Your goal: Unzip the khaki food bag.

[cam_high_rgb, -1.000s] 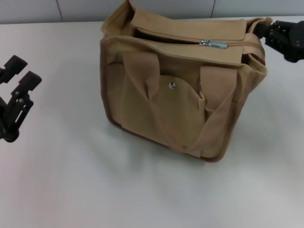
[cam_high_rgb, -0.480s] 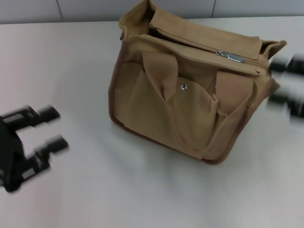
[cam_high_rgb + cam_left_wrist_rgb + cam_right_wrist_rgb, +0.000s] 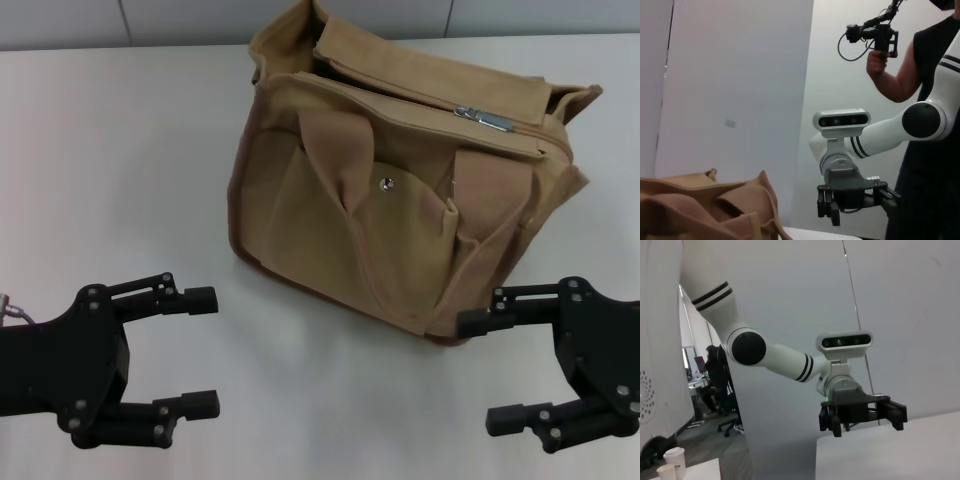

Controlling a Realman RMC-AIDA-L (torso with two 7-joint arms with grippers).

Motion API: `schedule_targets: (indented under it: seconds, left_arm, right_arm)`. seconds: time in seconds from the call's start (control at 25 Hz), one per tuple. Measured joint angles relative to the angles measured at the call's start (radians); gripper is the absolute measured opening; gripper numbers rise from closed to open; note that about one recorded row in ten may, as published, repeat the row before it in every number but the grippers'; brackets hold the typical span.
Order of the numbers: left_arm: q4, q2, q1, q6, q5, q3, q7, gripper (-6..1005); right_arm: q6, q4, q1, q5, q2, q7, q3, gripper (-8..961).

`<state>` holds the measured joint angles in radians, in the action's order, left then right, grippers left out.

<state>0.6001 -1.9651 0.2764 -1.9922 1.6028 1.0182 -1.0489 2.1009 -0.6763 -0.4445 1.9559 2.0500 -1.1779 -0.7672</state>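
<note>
The large boxy tan canvas khaki food bag [image 3: 400, 195] with brown piping stands upright on the pale white table [image 3: 120, 150], occupying the upper centre and upper right of the head view, turned at an angle so one lower corner points toward the bottom right. A wide strap handle droops in a loop down over the front face, flanking a rounded front pocket flap closed by a small silver snap [image 3: 387, 183]. The silver zipper pull [image 3: 485, 118] lies on the top panel toward the upper right of the frame; the top edges at the upper centre gape apart, showing a dark gap. The black left hand [image 3: 195, 350] sits at the lower left of the head view, fingers spread wide and released, grasping nothing, well apart from the bag. The black right hand [image 3: 495, 370] sits at the lower right of the same view, likewise spread and released, grasping nothing; its upper finger [image 3: 500, 320] lies near the bag's lower corner, and contact cannot be judged. In the left wrist view, the bag's tan upper edge fills the lower left corner, and the right hand appears farther off on its white arm, with a person holding a camera rig [image 3: 875, 35] at the upper right.
</note>
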Motion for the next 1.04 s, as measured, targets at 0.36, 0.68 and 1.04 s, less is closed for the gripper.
schedule_targets:
  seconds: [0.36,0.68,1.04]
  left_arm:
    - [0.002,0.0,0.002,0.001,0.0,-0.001,-0.002,834]
    - [-0.001,-0.001,-0.008,0.0,0.0,-0.001,-0.001,834]
    - [-0.004,-0.013,-0.016,0.002,-0.001,-0.028,0.015,834]
  right_arm:
    - [-0.001,0.002,0.0,0.002,0.001,0.001,0.004,754]
    - [0.0,0.001,0.006,0.002,0.003,0.001,0.007,754]
    - [0.001,0.004,0.007,-0.002,0.009,0.001,0.008,754]
